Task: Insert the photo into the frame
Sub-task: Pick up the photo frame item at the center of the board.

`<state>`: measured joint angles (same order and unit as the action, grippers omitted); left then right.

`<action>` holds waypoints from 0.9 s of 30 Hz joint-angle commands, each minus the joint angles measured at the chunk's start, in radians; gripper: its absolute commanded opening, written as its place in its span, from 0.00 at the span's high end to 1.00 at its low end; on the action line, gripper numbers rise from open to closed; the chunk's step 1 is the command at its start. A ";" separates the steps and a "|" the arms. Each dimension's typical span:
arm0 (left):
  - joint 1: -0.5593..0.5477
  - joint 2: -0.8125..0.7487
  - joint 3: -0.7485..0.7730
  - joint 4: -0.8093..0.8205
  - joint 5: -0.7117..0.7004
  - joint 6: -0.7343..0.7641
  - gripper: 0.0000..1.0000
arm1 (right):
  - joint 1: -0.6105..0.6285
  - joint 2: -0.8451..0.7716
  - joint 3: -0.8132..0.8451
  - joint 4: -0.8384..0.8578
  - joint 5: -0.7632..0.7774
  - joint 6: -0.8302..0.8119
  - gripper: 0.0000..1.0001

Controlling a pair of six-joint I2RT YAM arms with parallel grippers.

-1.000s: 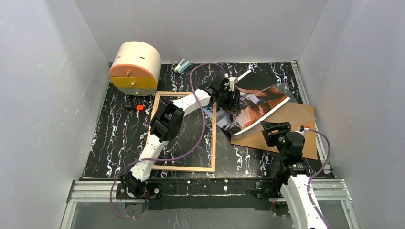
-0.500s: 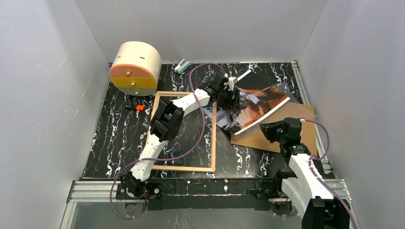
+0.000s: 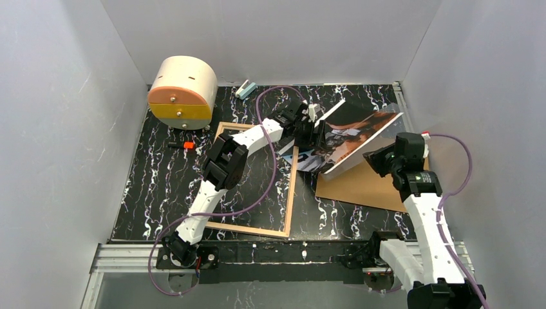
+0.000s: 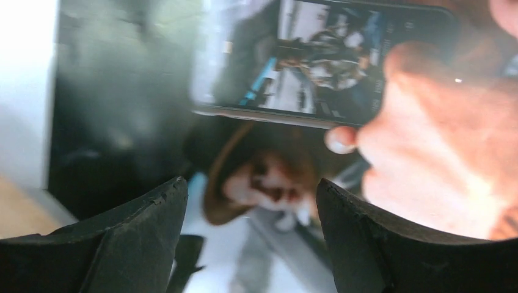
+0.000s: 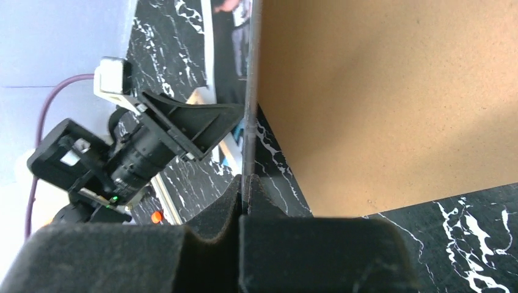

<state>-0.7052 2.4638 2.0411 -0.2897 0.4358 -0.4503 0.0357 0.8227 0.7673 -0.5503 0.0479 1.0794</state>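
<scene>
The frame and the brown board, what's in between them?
Top view: a strip of bare marbled table near the front; farther back, a corner of the photo hangs over that gap.

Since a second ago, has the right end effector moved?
Yes. The right end effector, shut on the photo's edge, has moved away from its base, toward the far right corner of the table.

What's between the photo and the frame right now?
The left arm stretches across the opening of the frame, with the left gripper open at one edge of the photo. The right gripper pinches the opposite edge. Nothing else visible blocks it.
</scene>
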 commanded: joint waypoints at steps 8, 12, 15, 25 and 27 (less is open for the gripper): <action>0.018 0.072 -0.050 -0.108 -0.015 -0.031 0.22 | -0.005 0.042 0.452 -0.287 -0.010 -0.161 0.99; 0.026 0.090 -0.040 -0.106 -0.014 -0.037 0.22 | -0.005 0.071 0.566 -0.298 -0.083 -0.187 0.99; 0.031 0.096 -0.035 -0.105 -0.013 -0.037 0.22 | -0.005 0.094 0.643 -0.295 -0.128 -0.199 0.99; 0.051 0.049 -0.017 -0.096 0.054 -0.051 0.23 | -0.005 0.175 0.798 -0.036 -0.423 -0.232 0.99; 0.073 0.014 -0.006 -0.090 0.063 -0.064 0.23 | -0.005 0.196 0.811 0.003 -0.477 -0.263 0.99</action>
<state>-0.6807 2.4779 2.0464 -0.2611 0.5125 -0.5129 0.0338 0.9844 1.5166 -0.7326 -0.2668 0.8806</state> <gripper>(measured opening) 0.774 0.033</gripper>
